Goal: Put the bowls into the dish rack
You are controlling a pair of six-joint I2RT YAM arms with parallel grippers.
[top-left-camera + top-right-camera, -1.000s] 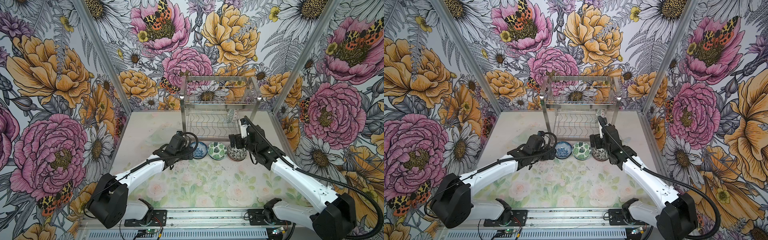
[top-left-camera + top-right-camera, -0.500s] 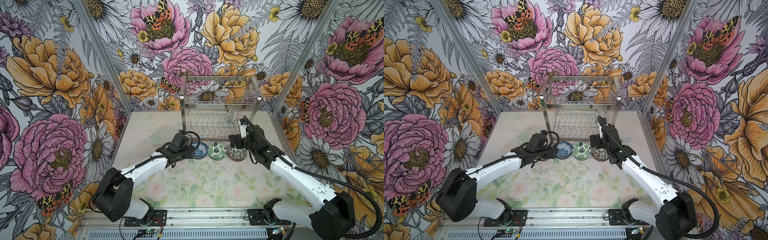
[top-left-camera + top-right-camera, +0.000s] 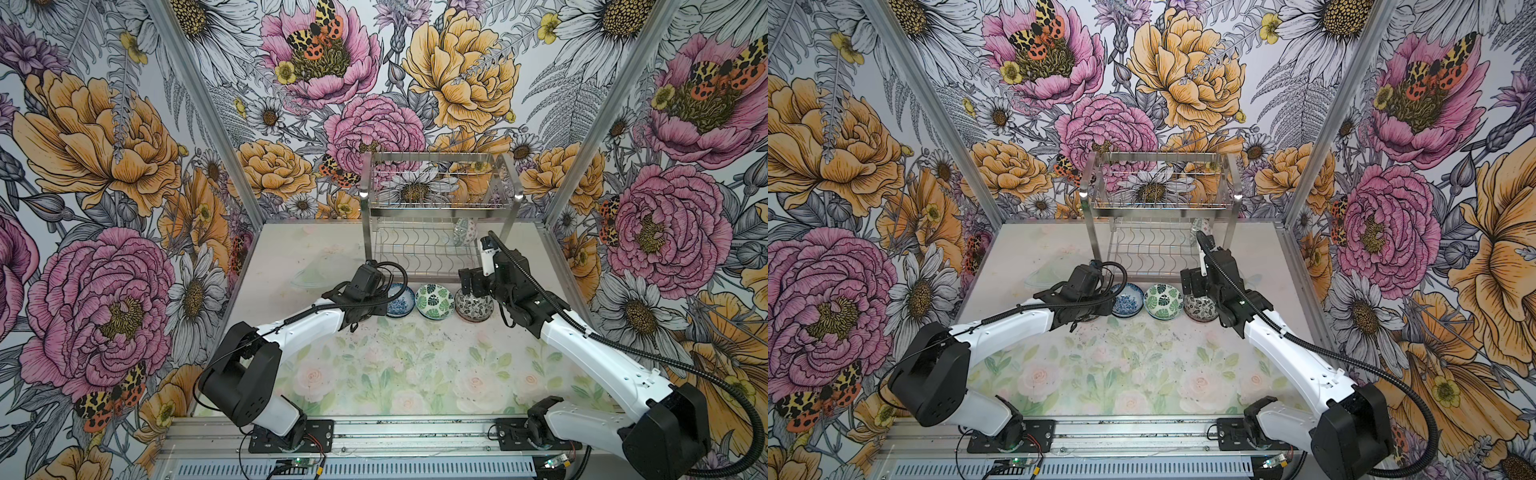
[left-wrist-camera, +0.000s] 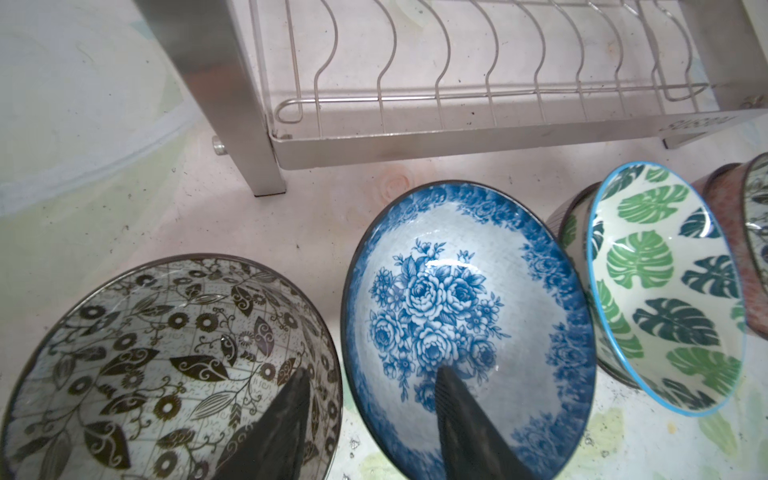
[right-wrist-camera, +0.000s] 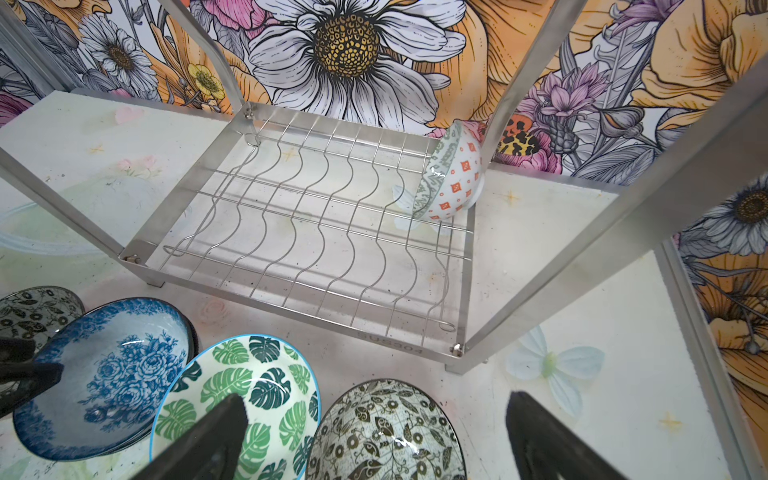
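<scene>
Three bowls stand in a row before the dish rack (image 3: 436,203): blue floral (image 3: 401,300), green leaf (image 3: 433,301) and black-white floral (image 3: 473,305). Another black-white bowl (image 4: 145,353) sits left of the blue bowl (image 4: 457,299), hidden under my left wrist in both top views. My left gripper (image 4: 374,399) is open but narrowed, one finger over that black-white bowl and the other inside the blue bowl, their adjacent rims between. My right gripper (image 5: 374,415) hangs wide open astride the right black-white bowl (image 5: 386,432). A white bowl with orange marks (image 5: 453,183) leans in the rack's lower tier.
The rack's lower tier of wavy wire dividers (image 5: 311,232) holds only that one bowl, at its right end. The upper basket (image 3: 1158,183) overhangs it. Metal posts and floral walls (image 3: 124,166) close in the table (image 3: 395,374) on three sides.
My left gripper has slid a little right and down over the blue bowl's left rim and its jaws have narrowed a good deal. The right arm has stayed almost still.
</scene>
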